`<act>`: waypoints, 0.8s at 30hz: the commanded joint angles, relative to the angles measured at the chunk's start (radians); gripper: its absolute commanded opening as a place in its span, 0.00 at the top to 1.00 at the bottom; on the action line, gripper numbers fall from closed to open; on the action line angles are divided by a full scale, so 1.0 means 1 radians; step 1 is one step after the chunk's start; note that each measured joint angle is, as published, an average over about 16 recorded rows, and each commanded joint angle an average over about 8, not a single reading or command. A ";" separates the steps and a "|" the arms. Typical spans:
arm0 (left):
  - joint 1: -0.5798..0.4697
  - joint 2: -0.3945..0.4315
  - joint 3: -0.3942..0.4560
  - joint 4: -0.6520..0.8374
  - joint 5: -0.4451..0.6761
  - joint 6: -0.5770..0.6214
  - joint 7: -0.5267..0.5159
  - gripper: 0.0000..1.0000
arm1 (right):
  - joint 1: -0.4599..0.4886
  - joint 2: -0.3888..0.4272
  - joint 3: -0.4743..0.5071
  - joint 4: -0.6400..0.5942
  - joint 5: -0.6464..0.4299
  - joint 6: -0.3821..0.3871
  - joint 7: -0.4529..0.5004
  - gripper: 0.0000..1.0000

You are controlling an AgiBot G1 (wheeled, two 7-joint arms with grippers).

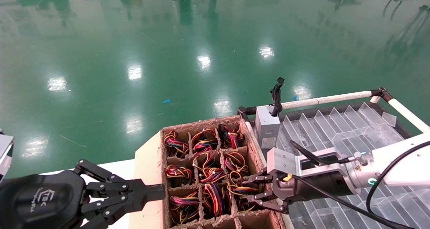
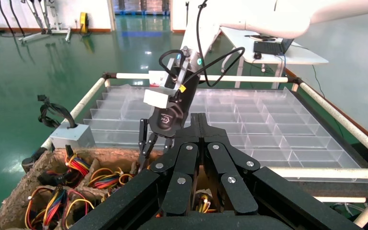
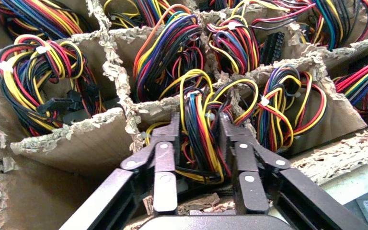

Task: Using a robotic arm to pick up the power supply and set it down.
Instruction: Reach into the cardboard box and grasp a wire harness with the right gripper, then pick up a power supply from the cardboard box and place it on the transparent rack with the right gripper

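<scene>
The power supply shows only as its looped bundle of red, yellow, orange and black wires (image 3: 202,139), standing in a cell on the right side of the cardboard crate (image 1: 147,175); its grey box is hidden under the wires. My right gripper (image 3: 199,122) reaches down into that cell (image 1: 244,189), one finger on each side of the bundle and pressed against the wires. The bundle still sits in its cell. My left gripper (image 1: 163,190) is shut and empty at the crate's left wall, its tips (image 2: 195,117) pointing across the crate.
Other cells of the crate hold several similar wire bundles (image 1: 174,145). A grey box with an all-black cable and white label (image 1: 267,126) stands just right of the crate, at its back corner. A clear plastic divider tray (image 1: 336,128) framed by white rails (image 1: 329,98) lies to the right.
</scene>
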 commanded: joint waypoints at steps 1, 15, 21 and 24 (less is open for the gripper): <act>0.000 0.000 0.000 0.000 0.000 0.000 0.000 0.94 | 0.004 -0.004 -0.003 -0.008 -0.006 0.000 -0.005 1.00; 0.000 0.000 0.000 0.000 0.000 0.000 0.000 0.00 | 0.032 0.017 0.012 0.003 0.027 -0.044 0.001 1.00; 0.000 0.000 0.000 0.000 0.000 0.000 0.000 0.00 | 0.057 0.054 0.049 0.036 0.090 -0.068 0.007 1.00; 0.000 0.000 0.000 0.000 0.000 0.000 0.000 0.00 | 0.076 0.073 0.069 0.059 0.126 -0.076 0.009 1.00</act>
